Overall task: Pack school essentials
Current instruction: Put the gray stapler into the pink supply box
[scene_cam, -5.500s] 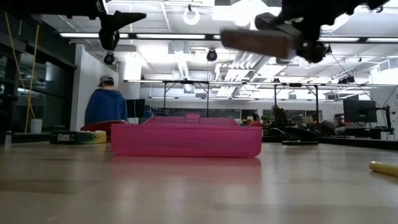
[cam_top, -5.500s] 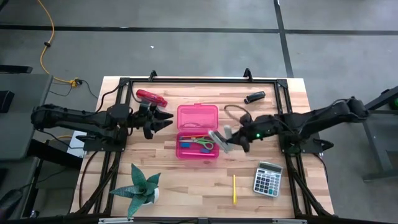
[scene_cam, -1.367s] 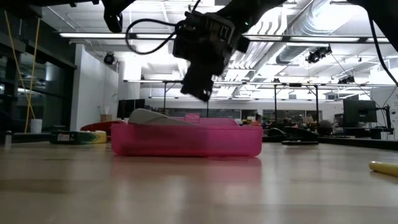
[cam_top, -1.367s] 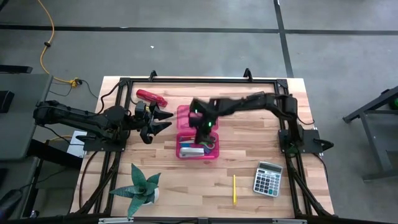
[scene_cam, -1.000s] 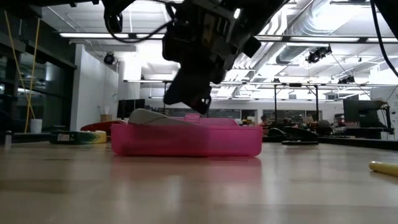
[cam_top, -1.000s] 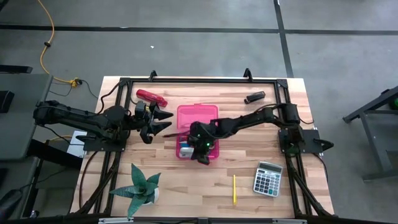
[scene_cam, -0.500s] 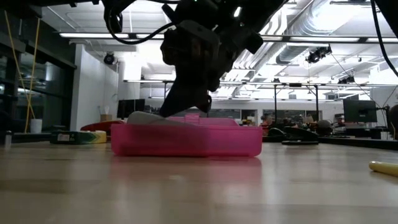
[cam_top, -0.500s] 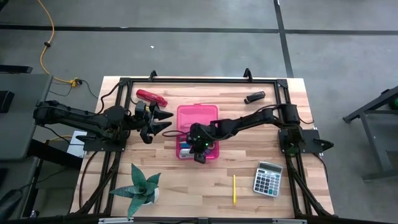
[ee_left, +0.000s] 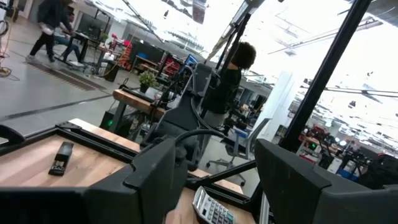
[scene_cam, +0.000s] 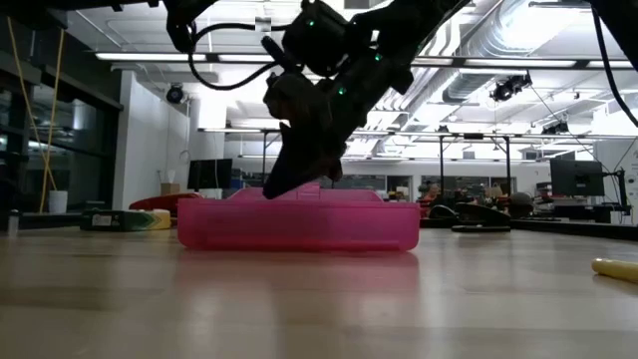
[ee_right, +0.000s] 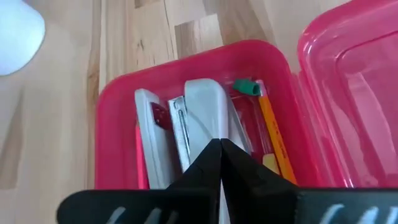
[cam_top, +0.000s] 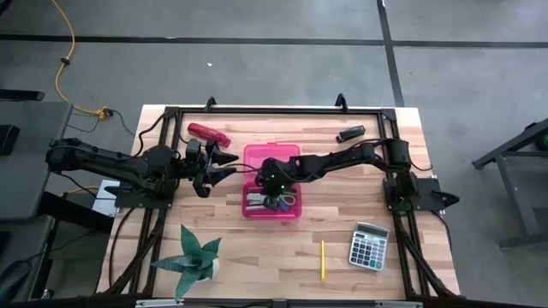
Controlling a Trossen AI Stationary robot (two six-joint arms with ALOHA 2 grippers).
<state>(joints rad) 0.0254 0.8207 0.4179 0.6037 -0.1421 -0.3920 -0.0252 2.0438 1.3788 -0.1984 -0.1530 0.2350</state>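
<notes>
From above, the right gripper (cam_top: 272,181) hangs over the open pink case (cam_top: 272,180), its fingers meeting tip to tip with nothing between them. The grey stapler (cam_top: 259,202) it carried a few seconds ago now lies inside the case just beyond those tips, so that item is packed. The left gripper (cam_top: 224,163) waits beside the case with its fingers spread. A yellow pencil (cam_top: 323,259) and a calculator (cam_top: 369,245) lie well apart from both, likely next.

At table height, the right gripper dips to the case rim (scene_cam: 299,202); the wooden table (scene_cam: 299,309) stretches toward a bright workshop.

The left wrist view looks across the room, where a person (ee_left: 227,78) stands.

The right wrist view shows the stapler (ee_right: 202,121) under the closed fingertips (ee_right: 219,149), beside an orange pencil (ee_right: 273,134).
</notes>
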